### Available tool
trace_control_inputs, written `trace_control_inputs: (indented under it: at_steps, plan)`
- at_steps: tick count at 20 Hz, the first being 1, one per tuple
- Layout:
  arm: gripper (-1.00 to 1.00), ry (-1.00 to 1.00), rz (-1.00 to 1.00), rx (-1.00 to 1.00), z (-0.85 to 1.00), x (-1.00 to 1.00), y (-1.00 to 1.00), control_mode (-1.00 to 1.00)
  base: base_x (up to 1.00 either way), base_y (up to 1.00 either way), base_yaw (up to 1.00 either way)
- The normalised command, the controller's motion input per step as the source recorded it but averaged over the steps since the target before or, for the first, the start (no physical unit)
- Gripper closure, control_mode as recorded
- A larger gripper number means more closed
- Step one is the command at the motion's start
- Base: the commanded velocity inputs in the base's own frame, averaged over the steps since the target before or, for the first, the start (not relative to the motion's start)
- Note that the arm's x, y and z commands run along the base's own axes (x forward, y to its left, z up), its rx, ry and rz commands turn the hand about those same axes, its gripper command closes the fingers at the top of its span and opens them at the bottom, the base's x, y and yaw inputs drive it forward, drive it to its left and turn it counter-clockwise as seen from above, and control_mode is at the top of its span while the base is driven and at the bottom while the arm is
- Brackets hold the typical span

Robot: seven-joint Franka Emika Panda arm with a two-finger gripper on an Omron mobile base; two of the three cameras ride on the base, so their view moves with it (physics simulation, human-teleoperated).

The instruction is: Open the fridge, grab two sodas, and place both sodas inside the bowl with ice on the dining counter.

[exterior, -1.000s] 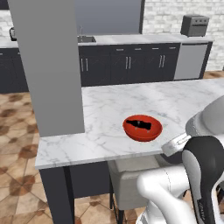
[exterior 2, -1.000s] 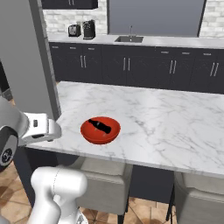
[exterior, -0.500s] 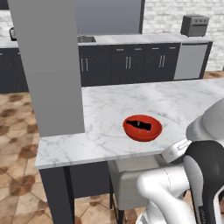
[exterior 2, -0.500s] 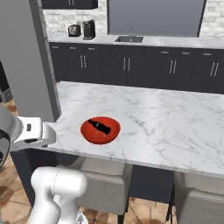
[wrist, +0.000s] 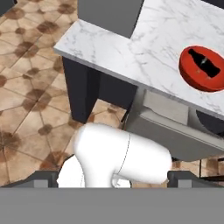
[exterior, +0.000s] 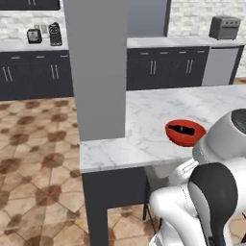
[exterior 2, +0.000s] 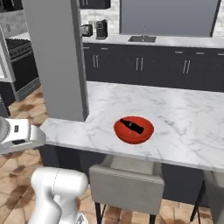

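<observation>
Having driven left with the base, end effector (wrist: 112, 178) spread wide, empty.

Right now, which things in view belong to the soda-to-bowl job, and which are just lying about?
Belonging to the job:
- glossy red round bowl, holding one dark bottle-shaped drink
- white grey-veined marble dining counter
- robot's hand, fingers apart and empty

Just lying about:
- grey padded chair tucked under the counter
- silver toaster
- black coffee machine
- steel sink

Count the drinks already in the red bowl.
1: a dark bottle lies inside the red bowl on the marble dining counter. Nothing else shows in the bowl from these angles.
</observation>
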Motion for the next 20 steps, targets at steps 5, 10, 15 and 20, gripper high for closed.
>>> trace_control_inputs:
  at_steps: [5,10,15,20]
  plan:
    - [-1.00,0.00,0.00,0.00,0.00,0.00,0.00,1.00,-0.23,1.00,0.12]
    - [-1.00,0.00,0.00,0.00,0.00,0.00,0.00,1.00,-0.12,1.00,0.14]
    - [-1.00,0.00,0.00,0.00,0.00,0.00,0.00,1.00,0.12,1.00,0.02]
    - [-1.00,0.00,0.00,0.00,0.00,0.00,0.00,1.00,0.52,1.00,-0.23]
